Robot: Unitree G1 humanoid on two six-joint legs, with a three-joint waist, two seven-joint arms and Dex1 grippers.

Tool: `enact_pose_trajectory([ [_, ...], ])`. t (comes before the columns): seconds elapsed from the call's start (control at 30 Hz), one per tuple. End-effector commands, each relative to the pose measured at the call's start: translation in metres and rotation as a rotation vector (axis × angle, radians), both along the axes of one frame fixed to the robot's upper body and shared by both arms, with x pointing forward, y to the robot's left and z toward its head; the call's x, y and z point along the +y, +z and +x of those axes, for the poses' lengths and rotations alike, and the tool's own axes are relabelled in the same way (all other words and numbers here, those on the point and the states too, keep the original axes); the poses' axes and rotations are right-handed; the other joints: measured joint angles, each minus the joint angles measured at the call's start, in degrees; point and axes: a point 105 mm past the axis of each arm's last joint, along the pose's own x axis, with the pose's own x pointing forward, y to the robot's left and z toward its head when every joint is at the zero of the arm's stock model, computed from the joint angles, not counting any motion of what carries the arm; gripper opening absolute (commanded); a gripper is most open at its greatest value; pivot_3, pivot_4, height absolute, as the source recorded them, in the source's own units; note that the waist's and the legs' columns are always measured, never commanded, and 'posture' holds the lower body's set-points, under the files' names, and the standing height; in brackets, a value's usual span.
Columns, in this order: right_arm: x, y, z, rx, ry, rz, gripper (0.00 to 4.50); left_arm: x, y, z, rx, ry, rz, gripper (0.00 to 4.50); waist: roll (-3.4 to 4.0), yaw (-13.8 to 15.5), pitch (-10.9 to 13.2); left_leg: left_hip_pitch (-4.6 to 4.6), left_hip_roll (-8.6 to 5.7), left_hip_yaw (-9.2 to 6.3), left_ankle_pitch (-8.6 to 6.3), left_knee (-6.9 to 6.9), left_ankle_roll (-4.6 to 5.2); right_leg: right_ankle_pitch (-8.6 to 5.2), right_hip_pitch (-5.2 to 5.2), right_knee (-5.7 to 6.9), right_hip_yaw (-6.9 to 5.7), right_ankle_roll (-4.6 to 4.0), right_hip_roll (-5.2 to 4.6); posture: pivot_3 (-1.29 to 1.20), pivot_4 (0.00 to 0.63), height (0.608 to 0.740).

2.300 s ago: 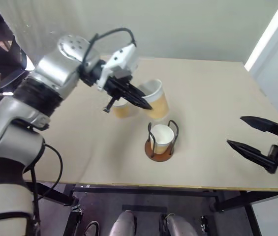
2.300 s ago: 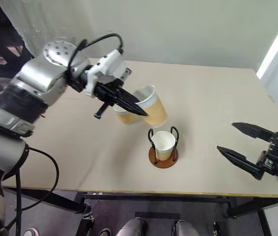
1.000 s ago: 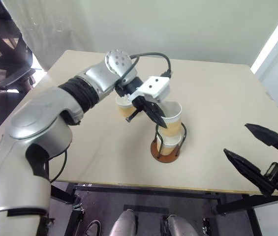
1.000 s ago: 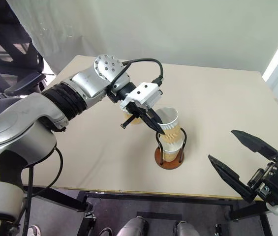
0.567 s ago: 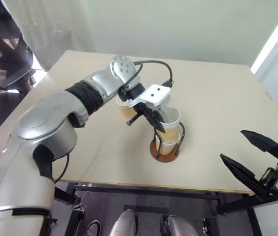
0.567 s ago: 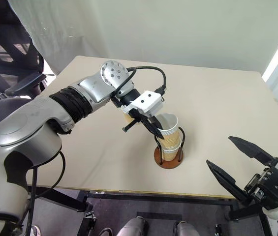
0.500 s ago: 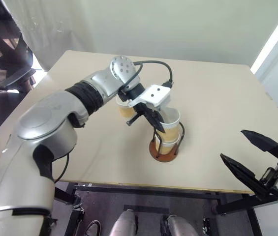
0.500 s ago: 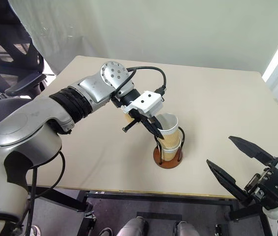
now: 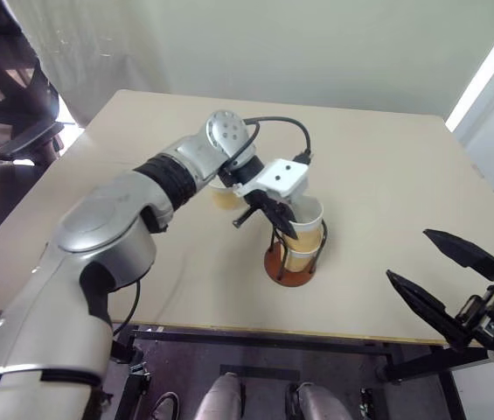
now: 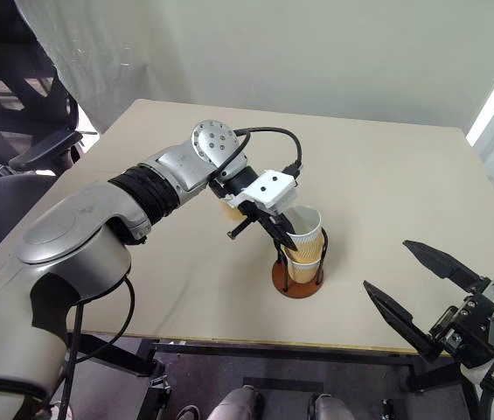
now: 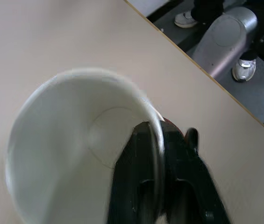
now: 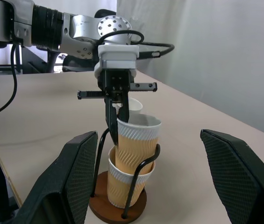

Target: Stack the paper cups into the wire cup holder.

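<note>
Second cup [image 12: 139,133] has come down since a second ago: it was above the wire cup holder [image 12: 122,205], now it sits nested in the bottom cup [image 12: 124,184], between the wire loops. Your left gripper [image 12: 115,126] straddles its rim, one finger inside, one outside; the fingers look narrow around the wall, and I can't tell whether they've let go yet. So two of three look stacked, though the upper one seems slightly tilted.

Third cup [image 9: 223,197] stands on the table [image 9: 386,166] just behind the left wrist, partly hidden by it. Right gripper [image 10: 421,293] hangs wide and empty, well apart, off the table's near corner.

In your way: the wire loops flank the gripper, so pull out straight up. An office chair [image 9: 10,96] sits beside the far left edge, clear of everything.
</note>
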Motion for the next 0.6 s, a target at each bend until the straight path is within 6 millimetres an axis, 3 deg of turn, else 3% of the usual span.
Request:
enact_pose_trajectory([
  [0.03, 0.003, 0.005, -0.002, -0.032, 0.003, -0.008, 3.63, -0.001, 0.006, -0.004, -0.002, -0.039, -0.014, 1.60, 0.00, 0.0, 0.0, 0.00, 0.00, 0.00, 0.00, 0.00, 0.00, 0.00, 0.00, 0.00, 0.00, 0.00, 0.00, 0.00, 0.150, 0.740],
  [0.17, 0.002, 0.004, -0.001, -0.026, -0.001, -0.016, 3.63, 0.001, 0.009, -0.001, -0.006, -0.017, -0.016, 2.96, 0.00, 0.0, 0.0, 0.00, 0.00, 0.01, 0.00, 0.00, 0.00, 0.00, 0.00, 0.00, 0.00, 0.01, 0.00, 0.00, 0.150, 0.740],
  [0.27, 0.003, 0.003, 0.000, -0.021, 0.000, -0.018, 3.63, -0.002, 0.024, 0.005, -0.031, 0.011, -0.084, 2.96, 0.00, 0.0, 0.0, 0.00, 0.00, 0.00, 0.00, 0.01, 0.00, -0.02, 0.00, 0.00, 0.00, 0.04, 0.00, 0.00, 0.150, 0.740],
  [0.43, 0.000, 0.003, 0.004, -0.016, 0.016, -0.028, 3.63, 0.012, 0.056, 0.024, -0.077, 0.148, -0.235, 2.96, 0.00, 0.0, 0.0, 0.03, 0.01, 0.03, 0.01, 0.02, 0.00, -0.13, 0.01, 0.00, 0.00, 0.26, 0.00, 0.00, 0.150, 0.740],
  [0.6, -0.002, 0.003, 0.013, -0.007, 0.050, -0.045, 3.63, 0.049, 0.075, 0.042, -0.011, 0.355, -0.392, 2.96, -0.02, -0.1, 0.0, 0.03, -0.01, 0.03, 0.01, 0.02, 0.02, -0.18, 0.02, -0.01, 0.03, 0.33, 0.01, 0.00, 0.150, 0.740],
])
